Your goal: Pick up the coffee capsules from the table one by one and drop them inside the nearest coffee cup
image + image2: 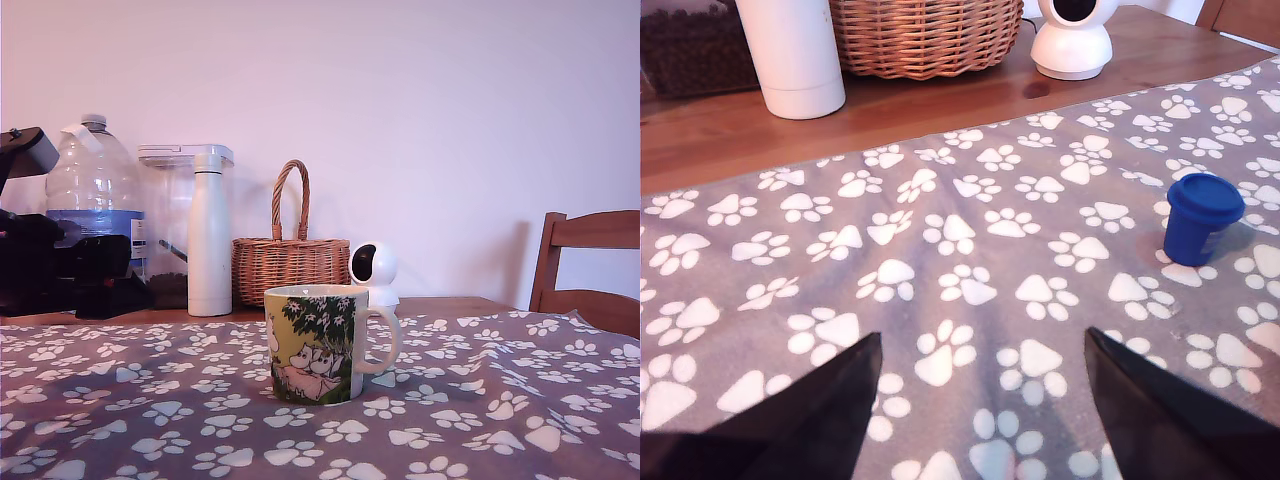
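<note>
my jaws (980, 400) are part open and hold nothing; in the wrist view i see only their two dark tips, with bare cloth between them. they hang above the desk (940, 110), which is wooden and covered by a grey-purple cloth (970, 250) with white paw prints. i take the white bottle (792, 55) as my landmark, it stands upright on the bare wood at the far edge of the cloth. one blue coffee capsule (1200, 220) stands on the cloth, well apart from the bottle and nearer to me than it, and it is not touching my jaws. just beside the bottle is a wicker basket (930, 35), and past the basket a small white camera (1072, 40), both on the wood. in the exterior view the coffee cup (318, 342) stands upright on the cloth, in front of the bottle and a little toward the exterior view's right of it, with its handle turned to that right. i cannot see the capsule in that view. on the other side of the bottle there is a big water bottle (95, 195) and the dark body of my arm (50, 265). a wooden chair (590, 265) stands far from the bottle at the exterior view's right.
</note>
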### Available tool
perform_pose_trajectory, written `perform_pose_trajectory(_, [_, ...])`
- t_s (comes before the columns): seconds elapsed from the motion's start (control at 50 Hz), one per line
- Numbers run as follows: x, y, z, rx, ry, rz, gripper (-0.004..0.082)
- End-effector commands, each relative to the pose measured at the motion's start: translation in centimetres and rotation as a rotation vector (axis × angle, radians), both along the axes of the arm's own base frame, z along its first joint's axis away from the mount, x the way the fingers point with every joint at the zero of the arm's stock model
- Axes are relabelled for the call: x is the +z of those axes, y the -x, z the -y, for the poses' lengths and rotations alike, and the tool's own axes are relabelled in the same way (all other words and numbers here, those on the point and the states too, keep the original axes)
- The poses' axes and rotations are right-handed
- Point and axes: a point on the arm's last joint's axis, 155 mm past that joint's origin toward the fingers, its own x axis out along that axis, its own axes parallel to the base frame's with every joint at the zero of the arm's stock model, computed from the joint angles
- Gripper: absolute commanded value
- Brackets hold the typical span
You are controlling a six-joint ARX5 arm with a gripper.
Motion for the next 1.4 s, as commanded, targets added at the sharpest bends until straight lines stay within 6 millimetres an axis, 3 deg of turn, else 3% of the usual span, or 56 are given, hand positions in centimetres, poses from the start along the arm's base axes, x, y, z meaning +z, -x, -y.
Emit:
perform_pose_trajectory(0.0, [0.2, -0.3, -0.1, 0.005, -0.004, 0.005, 0.0552])
perform_pose_trajectory(0.28, [0.2, -0.2, 0.1, -0.008, -0.001, 0.004, 0.0552])
perform_pose_trajectory(0.78, [1.2, 1.6, 4.4, -0.311, -0.048, 0.072, 0.0552])
perform_pose_trajectory(1.1, [0.4, 0.5, 4.6, -0.311, -0.051, -0.023, 0.0552])
perform_pose_trajectory(1.38, [1.3, 1.0, 6.0, -0.468, -0.128, 0.077, 0.0552])
